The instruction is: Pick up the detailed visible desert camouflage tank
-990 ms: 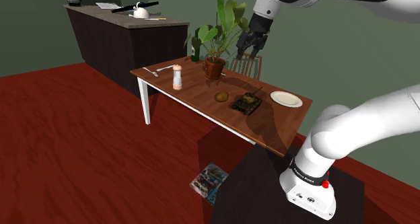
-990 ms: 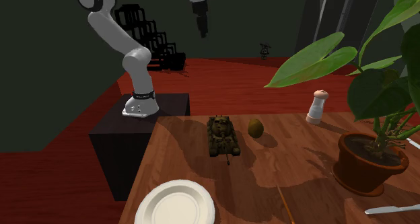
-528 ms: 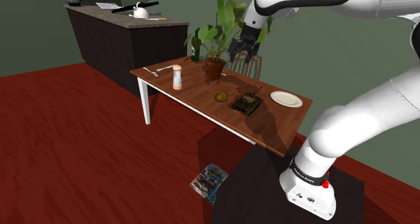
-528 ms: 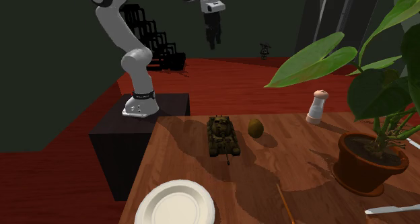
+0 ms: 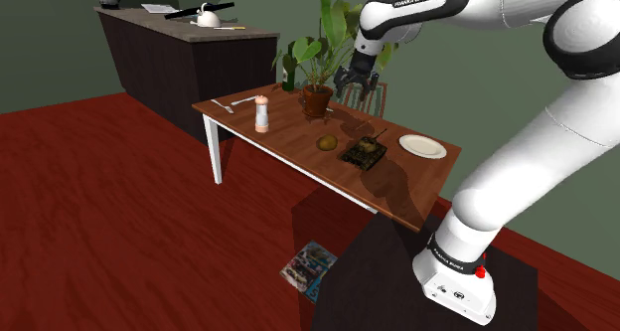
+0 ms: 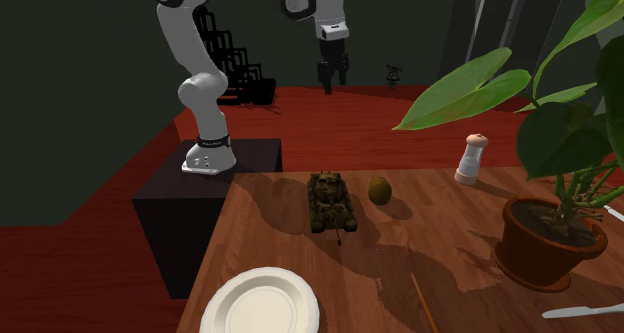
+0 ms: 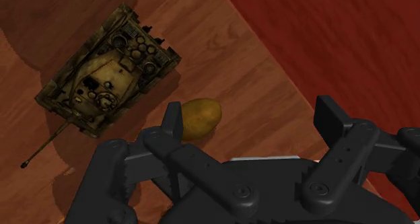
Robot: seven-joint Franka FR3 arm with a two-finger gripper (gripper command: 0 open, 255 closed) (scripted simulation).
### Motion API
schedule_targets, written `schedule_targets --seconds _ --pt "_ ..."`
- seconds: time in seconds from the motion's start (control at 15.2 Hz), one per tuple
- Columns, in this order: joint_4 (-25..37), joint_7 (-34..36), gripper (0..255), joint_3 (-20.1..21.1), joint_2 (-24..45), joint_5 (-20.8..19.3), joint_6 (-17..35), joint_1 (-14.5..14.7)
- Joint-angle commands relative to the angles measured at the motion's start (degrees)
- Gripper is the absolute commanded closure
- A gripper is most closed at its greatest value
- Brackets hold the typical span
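Observation:
A small tank [image 5: 364,151] in tan and dark camouflage stands on the wooden table [image 5: 288,140], between a brown oval fruit [image 5: 327,142] and a white plate [image 5: 422,145]. In the second exterior view the tank [image 6: 331,200] points its barrel toward the camera, to the right of the plate [image 6: 260,303]. My gripper [image 5: 358,83] hangs high above the table, open and holding nothing. The second exterior view has the gripper [image 6: 330,78] well above the tank. In the wrist view the open gripper [image 7: 250,122] looks down on the tank [image 7: 104,71], with the fruit [image 7: 198,117] beside one finger [image 7: 171,122].
A potted plant [image 5: 318,100], a pepper mill [image 5: 261,113] and cutlery [image 5: 224,105] stand further along the table. A chair [image 5: 370,97] is behind it. A dark counter [image 5: 169,51] stands at the back. A magazine [image 5: 310,269] lies on the red floor.
The gripper has come lower and moved toward the shoulder view's left, to the right in the second exterior view, closer over the table. The tank has not moved.

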Motion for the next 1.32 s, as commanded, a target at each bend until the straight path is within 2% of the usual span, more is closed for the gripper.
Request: schedule_targets --seconds 0.0,0.59,1.25 --pt "0.3 1.7 0 -0.9 2.9 0.2 2.2 -1.0" --pt "6.2 7.5 0 -5.4 16.4 2.7 7.2 -5.4" --pt "12.8 13.0 0 -10.0 30.3 7.7 10.9 -11.0"
